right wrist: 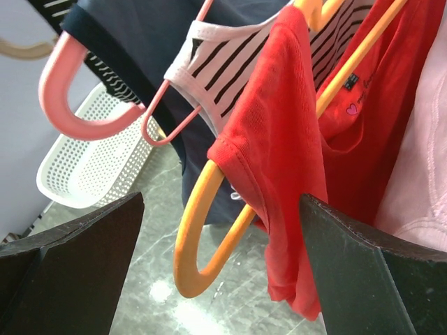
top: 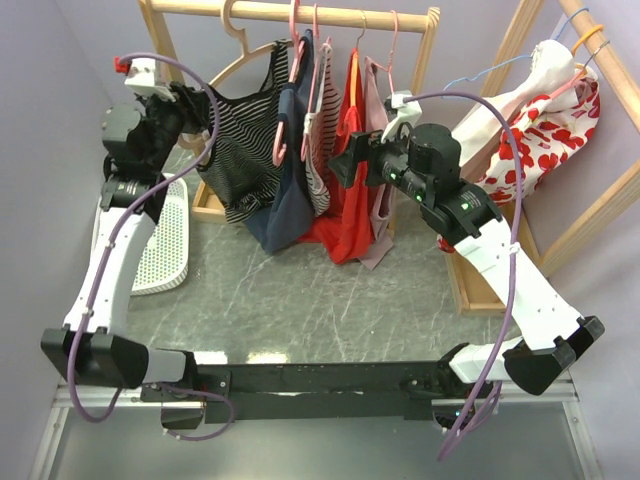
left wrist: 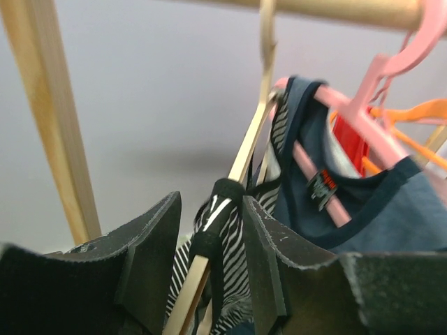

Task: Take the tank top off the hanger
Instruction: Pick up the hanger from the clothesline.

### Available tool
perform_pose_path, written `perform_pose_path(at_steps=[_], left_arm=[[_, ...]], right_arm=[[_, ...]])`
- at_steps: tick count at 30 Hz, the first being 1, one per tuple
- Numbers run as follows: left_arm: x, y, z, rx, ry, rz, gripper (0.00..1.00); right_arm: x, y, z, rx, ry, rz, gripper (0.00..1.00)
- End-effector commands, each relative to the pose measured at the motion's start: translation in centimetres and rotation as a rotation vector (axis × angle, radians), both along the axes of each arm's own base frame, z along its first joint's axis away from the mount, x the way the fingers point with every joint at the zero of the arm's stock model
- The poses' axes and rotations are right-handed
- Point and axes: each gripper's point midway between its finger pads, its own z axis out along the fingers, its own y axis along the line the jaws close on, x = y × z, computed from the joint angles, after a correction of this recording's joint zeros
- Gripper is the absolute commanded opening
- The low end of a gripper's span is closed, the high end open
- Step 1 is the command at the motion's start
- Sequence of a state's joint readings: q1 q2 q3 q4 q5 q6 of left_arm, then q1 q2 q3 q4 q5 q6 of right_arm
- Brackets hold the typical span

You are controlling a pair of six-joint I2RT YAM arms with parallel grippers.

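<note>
L fingers (left wrist: 209, 272) round striped strap (left wrist: 218, 230)

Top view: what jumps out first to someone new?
A wooden rail crowded with hanging tops, the red top brightest at centre. At its left end the left gripper straddles the striped tank top strap on its wooden hanger. The right gripper gapes open facing the red one.

Lavender walls (top: 80, 60), grey marbled tabletop (top: 330, 310)

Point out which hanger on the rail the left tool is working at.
The wooden hanger carrying the black-and-white striped tank top, leftmost on the rail; the others are pink or orange. The left tool straddles its strap.
</note>
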State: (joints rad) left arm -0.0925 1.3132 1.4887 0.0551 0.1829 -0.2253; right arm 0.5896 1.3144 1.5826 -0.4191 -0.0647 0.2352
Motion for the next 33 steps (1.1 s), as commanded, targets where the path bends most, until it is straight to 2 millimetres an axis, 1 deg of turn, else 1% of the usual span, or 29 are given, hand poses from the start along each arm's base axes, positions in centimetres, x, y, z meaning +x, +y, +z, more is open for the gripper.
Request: perform_pose_path(at_steps=[1,3,5,6,7,8,9,10,11,12,13,14,15,16,17,18,19,20,21,22,23,24,25,26,27,29,31,33], left_arm=[[1.3,-0.8,-0.8,0.027,0.024,-0.041,0.17],[1.8,-0.9,-1.5,0.032,0.034,-0.048,0.23],[2.0,-1.3,-1.6,0.037,0.035,-0.069,0.37],[2.2,-1.5,-1.7,0.041,0.035,-0.077,0.38],[2.2,-1.7,-1.3,0.045,0.024,-0.09,0.41],[2.4,-1.8,-1.3,0.046,0.023,-0.095,0.51],[2.3,-1.9,-0.4,0.047,0.003,-0.102,0.67],[2.3,-2.0,0.1,0.05,-0.007,-0.105,0.73],[2.5,-2.0,0.3,0.051,-0.01,-0.107,0.91],[2.3,-2.0,1.4,0.052,-0.037,-0.107,0.94],[2.4,-2.0,1.7,0.056,-0.043,-0.111,0.95],[2.9,-2.0,1.4,0.059,-0.03,-0.109,0.98],[2.7,-2.1,2.5,0.06,-0.05,-0.114,0.99],[2.9,-2.1,2.7,0.063,-0.051,-0.117,1.0],[3.4,-2.4,2.1,0.07,-0.03,-0.131,0.99],[3.3,-2.4,3.0,0.075,-0.047,-0.133,1.0],[3.5,-2.4,3.0,0.082,-0.046,-0.135,1.0],[4.2,-2.4,2.5,0.088,-0.037,-0.134,0.99],[4.2,-2.6,3.1,0.099,-0.054,-0.151,0.99],[4.5,-2.5,3.4,0.106,-0.062,-0.158,0.95],[6.0,-2.5,0.9,0.115,0.023,-0.166,0.91],[5.9,-2.8,2.3,0.127,0.003,-0.189,0.91],[6.3,-2.8,2.0,0.14,0.018,-0.205,0.91],[7.1,-2.9,1.4,0.145,0.05,-0.22,0.89],[7.3,-3.3,1.1,0.148,0.064,-0.245,0.88],[8.0,-3.4,0.4,0.151,0.08,-0.258,0.88],[8.2,-3.5,0.3,0.158,0.073,-0.278,0.89],[8.4,-3.7,0.1,0.161,0.089,-0.299,0.86]], right_arm=[[-0.7,-0.5,1.7,0.036,-0.048,-0.006,1.0],[-0.8,-0.5,1.8,0.035,-0.051,-0.009,1.0],[-0.6,-0.5,1.6,0.03,-0.049,-0.011,1.0],[-0.6,-0.6,1.6,0.029,-0.049,-0.014,1.0],[-0.6,-0.5,1.4,0.028,-0.047,-0.013,1.0],[-0.6,-0.6,1.5,0.029,-0.048,-0.014,1.0],[-0.6,-0.5,1.4,0.028,-0.044,-0.012,1.0],[-0.5,-0.5,1.2,0.027,-0.042,-0.011,1.0],[-0.5,-0.5,1.2,0.028,-0.041,-0.012,1.0],[-0.6,-0.5,1.1,0.026,-0.038,-0.01,1.0],[-0.6,-0.5,1.1,0.028,-0.039,-0.01,1.0],[-0.5,-0.5,0.9,0.028,-0.035,-0.011,1.0],[-0.6,-0.5,0.9,0.028,-0.035,-0.009,1.0],[-0.6,-0.5,0.8,0.027,-0.034,-0.011,1.0],[-0.6,-0.5,0.8,0.027,-0.034,-0.011,1.0],[-0.6,-0.6,0.8,0.026,-0.035,-0.013,1.0],[-0.6,-0.6,0.7,0.023,-0.035,-0.015,1.0],[-0.6,-0.6,0.6,0.022,-0.036,-0.015,1.0],[-0.6,-0.7,0.7,0.023,-0.037,-0.016,1.0],[-0.5,-0.7,0.6,0.021,-0.032,-0.018,1.0],[-0.6,-0.6,0.6,0.022,-0.032,-0.012,1.0],[-0.6,-0.5,0.5,0.023,-0.03,-0.01,1.0],[-0.7,-0.5,0.5,0.024,-0.029,-0.008,1.0],[-0.7,-0.5,0.4,0.025,-0.028,-0.011,1.0],[-0.7,-0.6,0.3,0.024,-0.027,-0.014,1.0],[-0.6,-0.6,0.2,0.025,-0.026,-0.017,1.0],[-0.6,-0.6,0.1,0.024,-0.025,-0.016,1.0],[-0.5,-0.7,0.0,0.019,-0.025,-0.021,1.0]])
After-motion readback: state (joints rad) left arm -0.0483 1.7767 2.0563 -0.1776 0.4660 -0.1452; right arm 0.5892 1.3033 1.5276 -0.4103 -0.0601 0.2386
